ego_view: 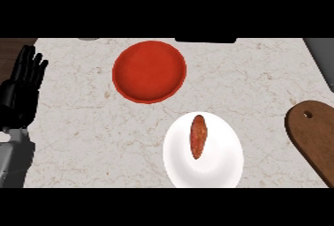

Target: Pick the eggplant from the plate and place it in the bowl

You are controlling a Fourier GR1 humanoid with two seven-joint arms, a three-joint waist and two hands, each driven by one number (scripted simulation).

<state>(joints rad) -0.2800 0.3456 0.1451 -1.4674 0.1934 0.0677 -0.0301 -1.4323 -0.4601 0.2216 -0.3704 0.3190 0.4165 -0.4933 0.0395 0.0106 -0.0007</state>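
Reddish-brown and slender, the one eggplant (199,136) lay lengthwise on the single white plate (222,167), near the front edge of the marble worktop (85,132), with nothing touching it. By my reading, the pick had not begun. One red bowl (150,70) sat beyond the plate and to its left, close but apart from it. Only one hand showed: the left hand (23,88) rested at the view's left edge, its fingers (29,62) straight and upright, holding nothing. The right hand was out of view. The next move would call for a hand to come over the plate and close across the eggplant's narrow body. One wooden board (316,137) lay at the right edge.
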